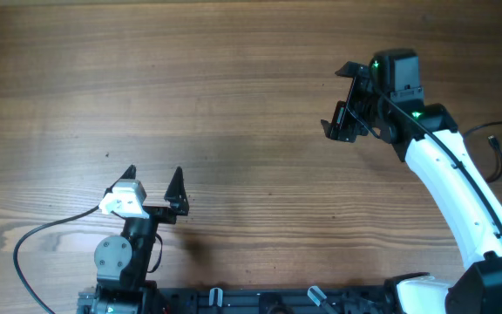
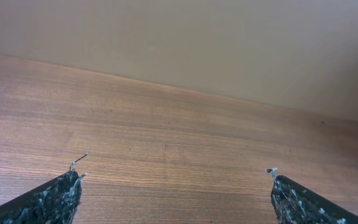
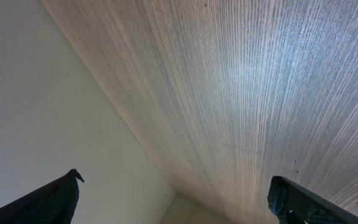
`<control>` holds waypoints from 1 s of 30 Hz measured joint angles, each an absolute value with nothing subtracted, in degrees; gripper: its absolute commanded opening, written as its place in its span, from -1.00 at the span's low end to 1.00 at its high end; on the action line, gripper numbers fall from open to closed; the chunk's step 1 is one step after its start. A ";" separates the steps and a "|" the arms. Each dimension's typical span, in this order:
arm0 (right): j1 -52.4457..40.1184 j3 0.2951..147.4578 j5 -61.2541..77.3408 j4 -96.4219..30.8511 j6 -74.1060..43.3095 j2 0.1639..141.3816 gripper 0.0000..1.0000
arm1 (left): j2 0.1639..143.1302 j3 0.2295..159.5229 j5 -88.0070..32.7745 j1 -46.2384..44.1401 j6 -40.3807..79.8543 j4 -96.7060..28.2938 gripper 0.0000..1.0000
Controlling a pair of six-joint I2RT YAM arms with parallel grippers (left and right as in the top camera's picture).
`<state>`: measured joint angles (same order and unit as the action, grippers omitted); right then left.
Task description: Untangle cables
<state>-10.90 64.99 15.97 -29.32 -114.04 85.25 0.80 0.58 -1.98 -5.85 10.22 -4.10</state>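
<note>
Both pincers are released. L pincer (image 1: pixel 154 171) is held up near the front edge of the table (image 1: pixel 234 87), jaws spread wide and tips pointing away from its base. Its wrist cam shows the two dark fingers (image 2: pixel 48 200) far apart with only bare wood between them, and a pale wall (image 2: pixel 229 37) beyond the far table edge. A thin black lead (image 1: pixel 24 249) from the L arm loops on the wood, behind and to the outer side of that pincer.

R pincer (image 1: pixel 333 100) is well apart from L, further back and over to the right, at the end of a white arm (image 1: pixel 447 174). Its jaws are spread wide too and face toward the table's middle. In its wrist cam, seen at a steep tilt, the fingers (image 3: pixel 48 199) gape over plain wood grain, w/ the pale wall (image 3: pixel 42 124) to one side.

The cables (image 1: pixel 495 148) are behind R pincer, not in front of its jaws. They lie past the white arm, at the right edge of the table, as thin black strands, one w/ a small plug end, partly cut off by the frame. They're apart from R pincer's tips and a long way from L pincer. Can't tell if they're knotted.
</note>
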 measured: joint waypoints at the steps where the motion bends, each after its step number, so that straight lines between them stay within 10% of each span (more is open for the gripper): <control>1: -10.90 64.99 15.97 -29.32 -114.04 85.25 1.00 | 0.80 0.58 -1.98 -5.85 10.22 -4.08 1.00; 30: -10.90 64.99 15.25 -29.71 -114.02 85.25 1.00 | 0.80 0.58 -1.98 -5.85 10.37 -4.08 1.00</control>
